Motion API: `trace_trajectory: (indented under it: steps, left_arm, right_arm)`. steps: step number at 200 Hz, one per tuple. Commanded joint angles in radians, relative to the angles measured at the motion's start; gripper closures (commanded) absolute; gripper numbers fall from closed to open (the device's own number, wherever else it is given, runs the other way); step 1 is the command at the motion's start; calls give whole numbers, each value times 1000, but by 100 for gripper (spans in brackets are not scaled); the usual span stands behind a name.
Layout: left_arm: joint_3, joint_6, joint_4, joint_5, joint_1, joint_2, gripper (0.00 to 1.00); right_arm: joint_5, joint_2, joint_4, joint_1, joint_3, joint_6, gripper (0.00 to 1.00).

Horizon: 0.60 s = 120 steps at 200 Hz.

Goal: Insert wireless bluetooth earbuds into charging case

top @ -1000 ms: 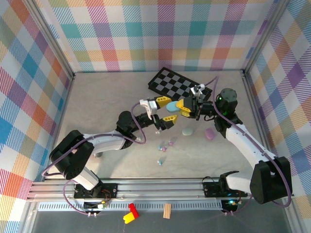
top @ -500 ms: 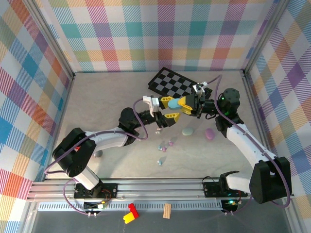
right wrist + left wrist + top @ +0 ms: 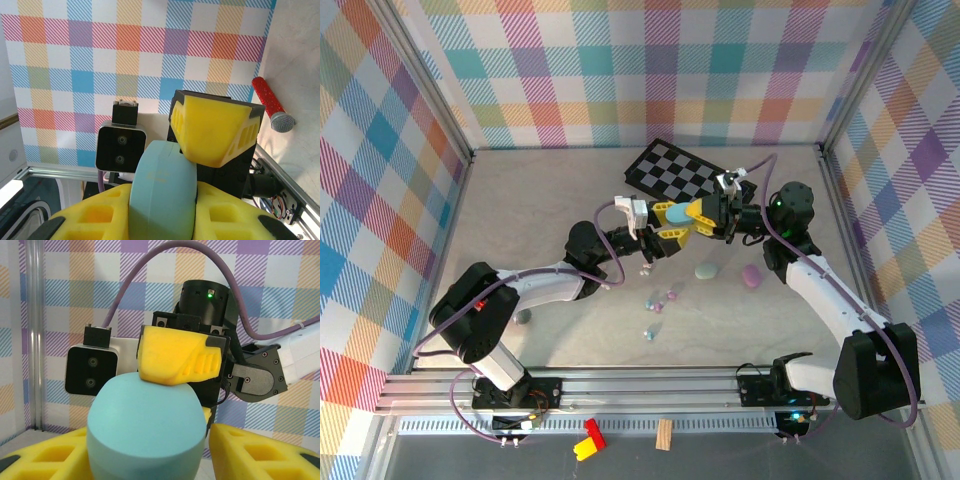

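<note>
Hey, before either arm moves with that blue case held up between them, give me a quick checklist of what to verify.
1. Grip of the right gripper on the blue case: ok, clamped.
2. Fingers of the left gripper on either side of the case: ok.
3. Left grip firm enough to take over: cannot tell.
4. Case open for loading: not ok, it looks shut.
5. The earbuds inside the case: not ok, they lie on the table.
</note>
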Motion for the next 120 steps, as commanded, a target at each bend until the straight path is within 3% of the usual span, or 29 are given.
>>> trace_trajectory:
  steps: [1, 77, 88, 107, 120]
  left_arm:
    - [32, -16, 55, 25, 8, 4, 49]
    - [22, -16, 56, 39, 8, 0, 67]
    - [20, -11, 54, 40, 9, -1, 68]
    - [14, -6, 54, 44, 9, 0, 68]
    - [10, -10, 48, 46, 12, -1, 68]
  right_arm:
    - [1, -6, 37, -4, 34, 6, 99]
    - [9, -15, -13, -4, 37, -33, 97]
    - [13, -18, -13, -5, 37, -34, 90]
    - [24, -35, -110, -4, 53, -90, 60]
    - [38, -57, -264, -5, 84, -211, 41]
